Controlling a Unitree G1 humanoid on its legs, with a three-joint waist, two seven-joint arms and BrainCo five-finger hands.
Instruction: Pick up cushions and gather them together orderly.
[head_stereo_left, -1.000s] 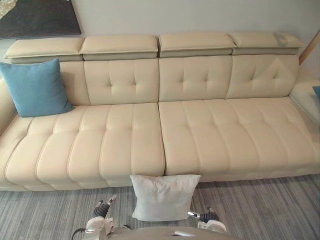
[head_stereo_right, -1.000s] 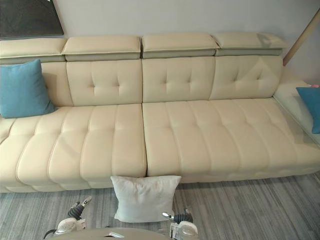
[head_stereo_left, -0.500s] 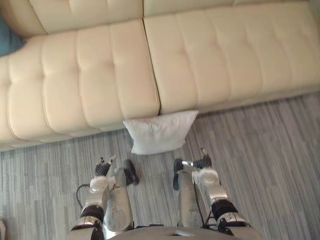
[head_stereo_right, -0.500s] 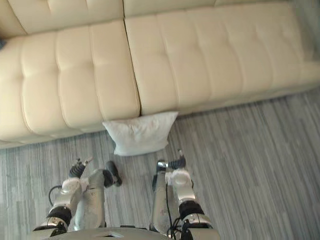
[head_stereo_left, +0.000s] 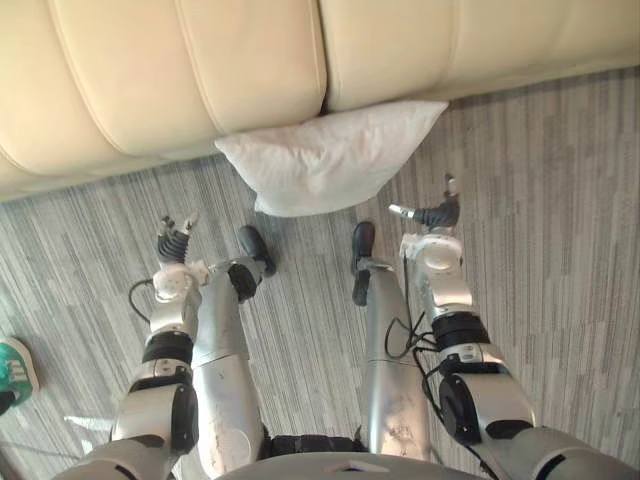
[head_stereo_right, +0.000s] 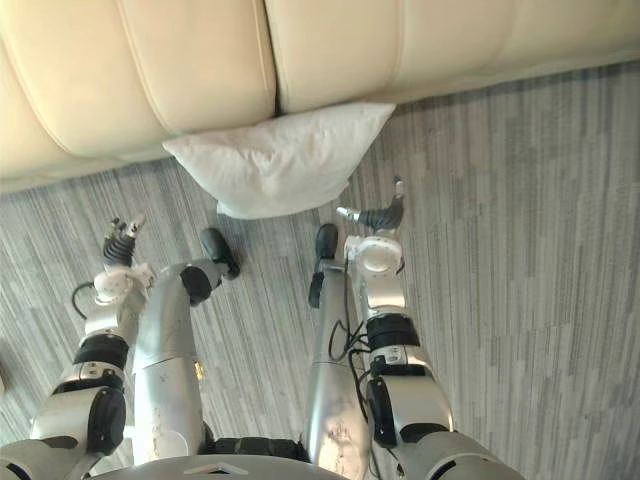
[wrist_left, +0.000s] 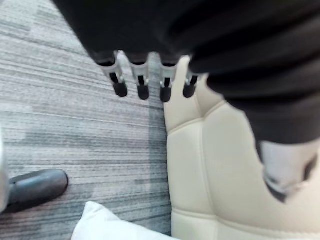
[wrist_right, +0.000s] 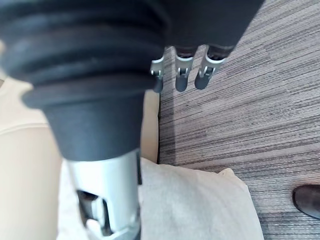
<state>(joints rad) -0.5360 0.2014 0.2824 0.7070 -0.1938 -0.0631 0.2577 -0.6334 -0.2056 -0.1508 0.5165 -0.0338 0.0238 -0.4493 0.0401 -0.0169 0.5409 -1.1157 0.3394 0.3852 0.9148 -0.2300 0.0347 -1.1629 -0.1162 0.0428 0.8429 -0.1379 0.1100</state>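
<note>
Plain off-white cushion (head_stereo_left: 335, 155), no print; sofa (head_stereo_left: 180, 70) uniform cream, seams showing as darker lines. The floor (head_stereo_left: 560, 200) is grey, with fine lighter and darker streaks running in narrow stripes, and a teal-and-white object (head_stereo_left: 14, 370) sits at its edge. Left hand (wrist_left: 142, 82) and right hand (wrist_right: 183, 72): silver fingers, dark tips, black ribbed covers.

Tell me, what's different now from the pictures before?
The head camera tipped down toward the floor, so the whole picture shifted; no thing itself visibly moved. The white cushion still leans on the sofa front, untouched. The left hand and right hand stay open and empty, short of it.
</note>
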